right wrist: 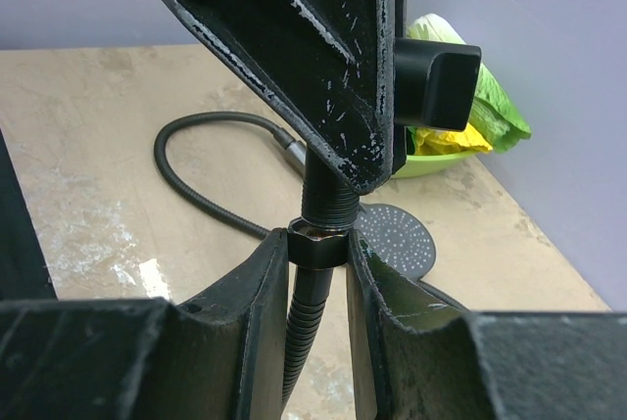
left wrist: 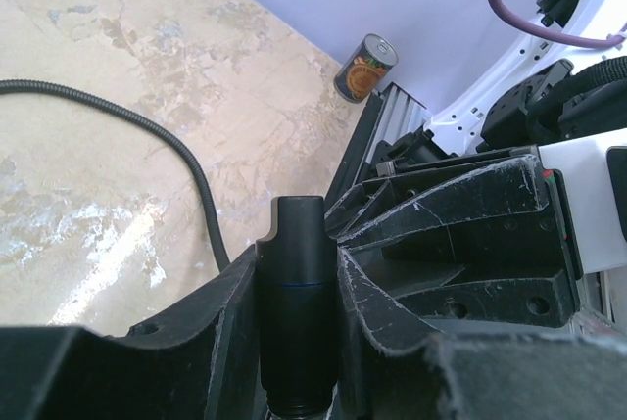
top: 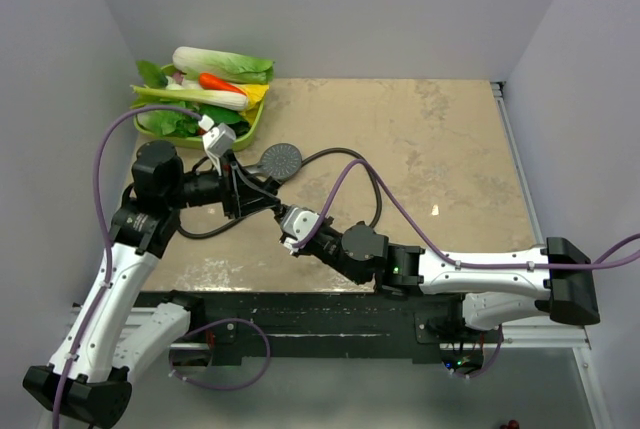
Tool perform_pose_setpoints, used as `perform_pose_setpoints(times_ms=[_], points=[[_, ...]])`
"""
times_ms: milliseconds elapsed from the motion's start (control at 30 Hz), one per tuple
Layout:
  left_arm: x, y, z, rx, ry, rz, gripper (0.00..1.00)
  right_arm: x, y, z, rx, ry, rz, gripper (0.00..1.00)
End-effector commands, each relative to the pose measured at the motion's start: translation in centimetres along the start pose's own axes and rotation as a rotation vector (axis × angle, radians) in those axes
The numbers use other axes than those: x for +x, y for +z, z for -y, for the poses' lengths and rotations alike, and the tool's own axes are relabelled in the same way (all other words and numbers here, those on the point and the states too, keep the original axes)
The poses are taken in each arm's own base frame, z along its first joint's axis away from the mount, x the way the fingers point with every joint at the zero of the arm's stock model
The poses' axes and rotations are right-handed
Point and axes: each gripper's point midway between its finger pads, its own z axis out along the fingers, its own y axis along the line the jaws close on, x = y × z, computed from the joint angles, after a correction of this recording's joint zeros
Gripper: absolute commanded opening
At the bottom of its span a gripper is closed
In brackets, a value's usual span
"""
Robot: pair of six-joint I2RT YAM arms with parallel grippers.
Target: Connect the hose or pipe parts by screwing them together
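The dark grey shower head has its round face upward. My left gripper is shut on a black threaded tube, one finger on each side. The tube's threaded end points down at the hose's end nut. My right gripper is shut on that nut, directly under the thread, with the nut's mouth meeting the lowest turns. The thin dark hose drops from the nut and loops over the table.
A green bowl of toy vegetables stands at the back left. In the left wrist view a small can stands off the table's edge. Purple cables arch along both arms.
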Motion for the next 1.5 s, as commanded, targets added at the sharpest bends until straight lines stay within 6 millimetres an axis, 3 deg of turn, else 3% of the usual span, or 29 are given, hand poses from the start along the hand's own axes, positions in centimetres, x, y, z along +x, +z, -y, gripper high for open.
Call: perform_pose_setpoints(times_ms=[0,700,1100,1467], points=[[-0.7,-0.2,0.5,0.0,0.044,0.024,0.0,-2.9,0.2,1.3,0.054,0.059,0.079,0.0],[0.0,-0.3,1.0,0.028,0.054,0.031,0.0,-3.3,1.4,1.2,0.035,0.099,0.101,0.0],[0.4,-0.4,0.6,0.01,0.09,0.022,0.0,-5.5,-0.2,2.6,0.049,0.136,0.169,0.0],[-0.1,-0.5,0.5,-0.002,0.114,0.032,0.0,-5.6,-0.7,2.1,0.015,0.157,0.183,0.0]])
